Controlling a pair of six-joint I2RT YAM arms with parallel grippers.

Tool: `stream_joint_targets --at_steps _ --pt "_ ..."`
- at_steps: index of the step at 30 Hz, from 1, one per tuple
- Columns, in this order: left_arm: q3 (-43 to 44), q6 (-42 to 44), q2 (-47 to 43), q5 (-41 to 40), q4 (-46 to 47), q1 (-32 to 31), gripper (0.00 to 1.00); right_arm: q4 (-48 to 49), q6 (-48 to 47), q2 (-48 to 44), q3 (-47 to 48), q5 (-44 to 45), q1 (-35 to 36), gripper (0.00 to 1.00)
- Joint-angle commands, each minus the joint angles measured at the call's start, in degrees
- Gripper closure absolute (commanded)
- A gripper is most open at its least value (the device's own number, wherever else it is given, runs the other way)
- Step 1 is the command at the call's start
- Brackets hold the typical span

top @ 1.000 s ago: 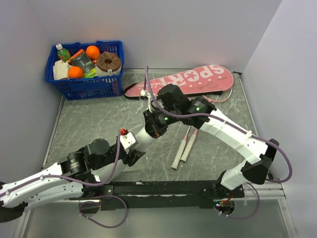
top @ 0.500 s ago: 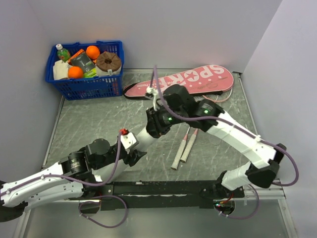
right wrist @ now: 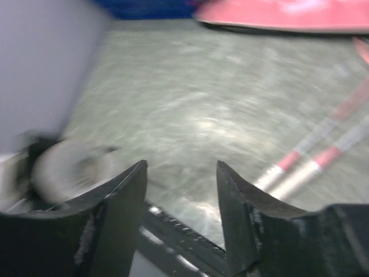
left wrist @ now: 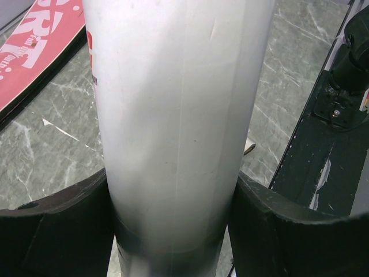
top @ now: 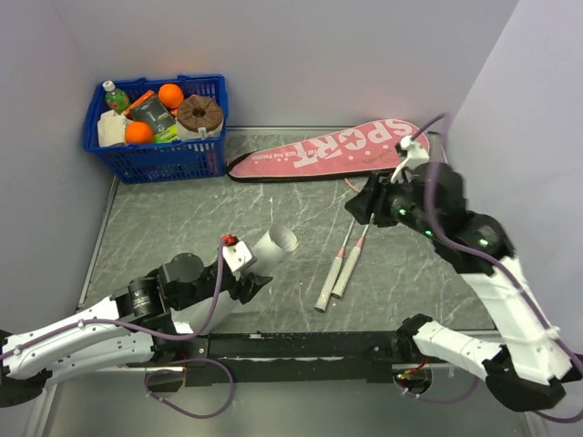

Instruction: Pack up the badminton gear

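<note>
Your left claw (left wrist: 173, 231) is clenched around the white tube (top: 271, 244), gripping it around its middle, a finger on each side. The tube sits lower centre in the top view, tilted, with its open mouth aimed up and right toward the middle of the counter (top: 182, 218). That angle looks meant to present the mouth for loading; whether anything is inside, you cannot tell.

Your right claw (right wrist: 181, 196) is released, its fingers apart with nothing between them. It hangs in the right half of the frame, just below the wide end of the pink case (top: 337, 146).

The case lies flat along the far edge, upper centre. The two rackets (top: 333, 276) lie side by side, touching, white handles toward the lower centre and shafts running up toward the case.

Bare counter lies between the tube mouth and the rackets, enough to work in. The blue basket (top: 155, 159) fills the upper left corner, and the wall (top: 519, 109) stands close on the right, so swing that arm inward.
</note>
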Motion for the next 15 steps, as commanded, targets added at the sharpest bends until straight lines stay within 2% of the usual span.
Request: stream_joint_targets --at_steps 1,6,11,15 --pt "2.21 -0.23 -0.31 0.35 3.60 0.04 0.99 -4.22 4.11 3.81 -11.93 11.62 -5.30 0.40" --pt "2.03 -0.32 -1.27 0.61 3.43 0.04 0.99 0.44 7.46 4.59 -23.89 13.13 -12.17 0.41" --pt "1.94 0.03 -0.75 3.68 3.78 0.04 0.99 1.67 8.33 8.72 -27.68 15.15 -16.38 0.42" --pt "3.17 2.22 3.10 6.93 4.22 0.04 0.99 4.30 9.04 11.36 -31.80 14.36 -20.61 0.43"
